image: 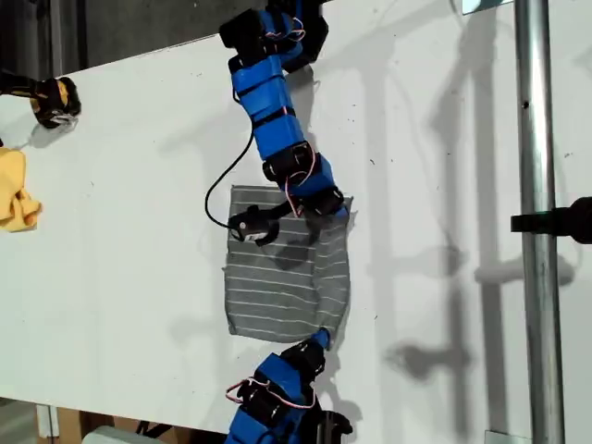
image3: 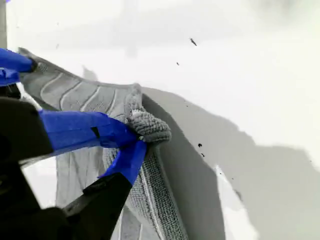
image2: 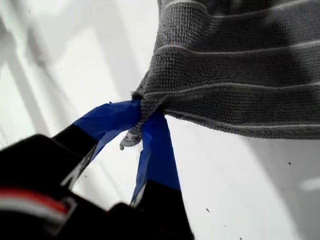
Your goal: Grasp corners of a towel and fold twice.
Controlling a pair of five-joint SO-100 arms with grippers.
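Observation:
The grey towel point(image: 277, 287) with thin white stripes lies on the white table point(image: 120, 277) between the two blue arms. Its edge at the exterior view's right is raised and curled inward. My first gripper point(image: 340, 211) point(image2: 142, 112), on the arm reaching from the far side, is shut on the towel's point(image2: 240, 75) far corner at that edge. My second gripper point(image: 322, 337) point(image3: 137, 137), on the near arm, is shut on the bunched near corner of the same edge. In the second wrist view the towel point(image3: 75, 92) stretches away to the first gripper point(image3: 10, 65).
A yellow cloth point(image: 14, 199) lies at the exterior view's left edge, with a black and yellow object point(image: 51, 100) beyond it. A metal pole point(image: 536, 222) with a black clamp point(image: 560, 222) stands at the exterior view's right. The table's near edge runs just behind the near arm.

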